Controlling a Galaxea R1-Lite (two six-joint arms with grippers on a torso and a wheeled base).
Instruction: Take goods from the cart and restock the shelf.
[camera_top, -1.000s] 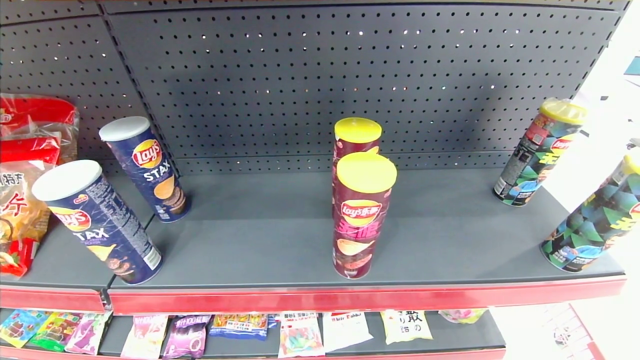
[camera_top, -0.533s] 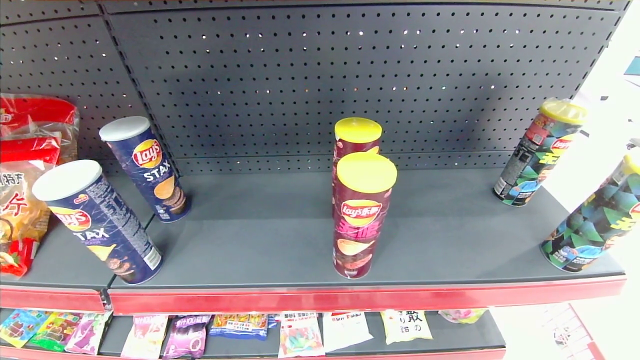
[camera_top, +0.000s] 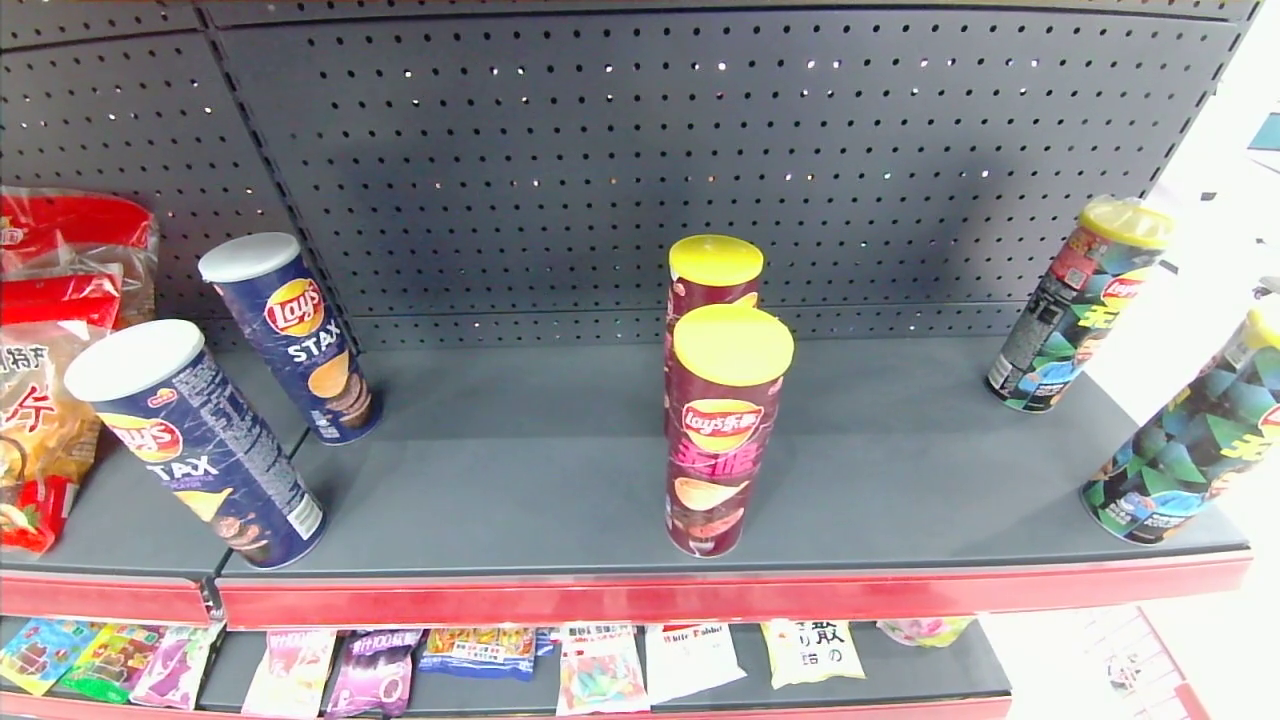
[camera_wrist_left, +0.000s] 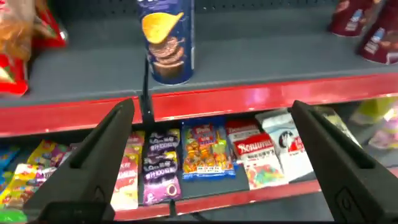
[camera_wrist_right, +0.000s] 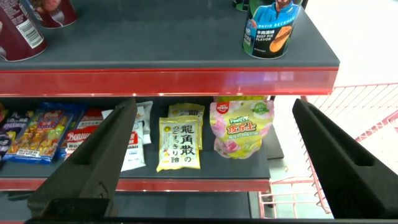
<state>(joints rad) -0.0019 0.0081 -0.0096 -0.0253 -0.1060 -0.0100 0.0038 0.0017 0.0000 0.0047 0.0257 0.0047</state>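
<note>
Chip cans stand in pairs on the grey shelf (camera_top: 520, 470): two blue ones (camera_top: 195, 440) at the left, two maroon ones with yellow lids (camera_top: 722, 430) in the middle, two black-and-green ones (camera_top: 1075, 305) at the right. My left gripper (camera_wrist_left: 212, 107) is open and holds nothing, in front of the shelf's red edge below a blue can (camera_wrist_left: 168, 43). My right gripper (camera_wrist_right: 216, 104) is also open, facing the red edge farther right, below a black-and-green can (camera_wrist_right: 272, 28). A red wire cart (camera_wrist_right: 348, 124) shows beside the shelf's right end.
Snack bags (camera_top: 50, 340) crowd the shelf's far left. The lower shelf carries a row of flat snack packets (camera_top: 600, 665), among them a yellow packet (camera_wrist_right: 180, 143) and a pink pouch (camera_wrist_right: 241, 127). Open shelf floor lies between the can pairs.
</note>
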